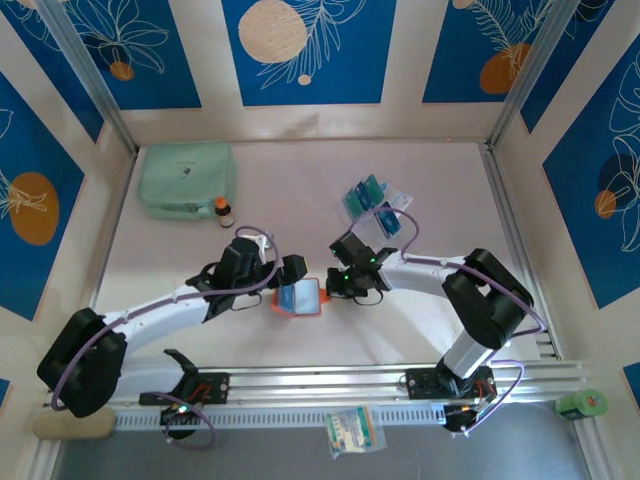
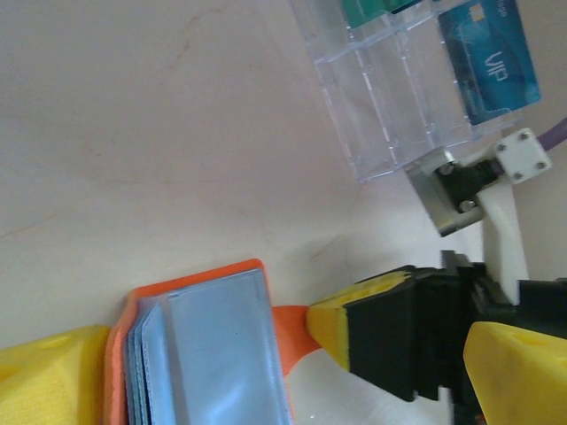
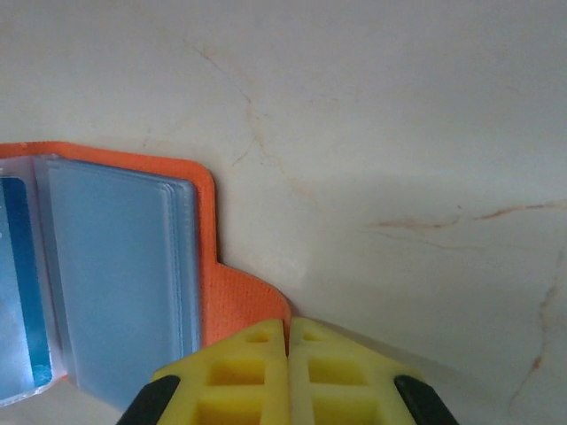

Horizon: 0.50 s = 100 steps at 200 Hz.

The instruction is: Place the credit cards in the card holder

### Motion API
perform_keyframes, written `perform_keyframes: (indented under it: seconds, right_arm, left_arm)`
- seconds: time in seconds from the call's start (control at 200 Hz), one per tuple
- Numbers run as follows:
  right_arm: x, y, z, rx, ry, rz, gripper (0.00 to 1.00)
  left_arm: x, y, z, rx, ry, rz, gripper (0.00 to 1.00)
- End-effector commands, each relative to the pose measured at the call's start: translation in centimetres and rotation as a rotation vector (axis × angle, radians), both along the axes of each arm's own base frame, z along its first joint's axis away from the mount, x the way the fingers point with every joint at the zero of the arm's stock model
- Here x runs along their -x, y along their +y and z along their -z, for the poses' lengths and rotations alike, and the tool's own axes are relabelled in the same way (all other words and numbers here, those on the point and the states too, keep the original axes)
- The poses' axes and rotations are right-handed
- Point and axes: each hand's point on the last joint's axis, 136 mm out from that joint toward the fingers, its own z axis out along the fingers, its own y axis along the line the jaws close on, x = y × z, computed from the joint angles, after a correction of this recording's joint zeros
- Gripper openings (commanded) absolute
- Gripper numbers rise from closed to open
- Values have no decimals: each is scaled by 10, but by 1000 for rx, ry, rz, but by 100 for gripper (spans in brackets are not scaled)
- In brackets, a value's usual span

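Note:
The orange card holder [image 1: 299,297] lies open on the table, pale blue pockets up [image 2: 213,354]. My right gripper [image 3: 289,341] is shut on its orange snap tab [image 3: 244,297], seen from the left wrist as a yellow-and-black finger [image 2: 381,332] on the tab. My left gripper [image 2: 283,394] is open and hovers above the holder, not touching it. A blue card [image 3: 18,283] sits in a pocket. More credit cards [image 1: 364,194], a blue one [image 2: 492,57] and a teal-green one [image 2: 372,9], lie in a clear plastic tray [image 2: 390,106] beyond the right gripper [image 1: 341,284].
A mint-green zip pouch [image 1: 187,178] and a small orange-capped bottle [image 1: 223,210] stand at the back left. A sachet packet [image 1: 355,430] lies off the front rail and a green object [image 1: 582,403] at the right. Walls close in the table on three sides.

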Motion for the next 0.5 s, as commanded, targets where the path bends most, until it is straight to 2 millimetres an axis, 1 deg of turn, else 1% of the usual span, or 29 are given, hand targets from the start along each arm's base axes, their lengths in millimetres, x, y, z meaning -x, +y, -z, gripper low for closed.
perform_keyframes:
  seconds: [0.0, 0.17, 0.195, 0.23, 0.295, 0.355, 0.495]
  right_arm:
    - [2, 6, -7, -61, 10, -1, 0]
    - [-1, 7, -14, -90, 4, 2, 0]
    - [-3, 7, -17, -96, -1, 4, 4]
    - [-4, 4, -22, -101, -4, 10, 12]
    - [-7, -6, -31, -107, -13, 34, 27]
    - [-9, -20, -39, -106, -18, 65, 35]
    - [-9, -53, -46, -90, -9, 148, 36]
  left_arm:
    - [-4, -25, -25, 85, -34, 46, 100]
    - [-2, -42, -24, 94, -35, 55, 100]
    - [-2, -44, -23, 94, -34, 54, 100]
    - [-1, -47, -21, 94, -33, 58, 100]
    - [0, -50, -17, 88, -26, 54, 100]
    - [1, -52, -12, 83, -22, 51, 100]
    - [4, -58, -1, 66, -6, 52, 100]
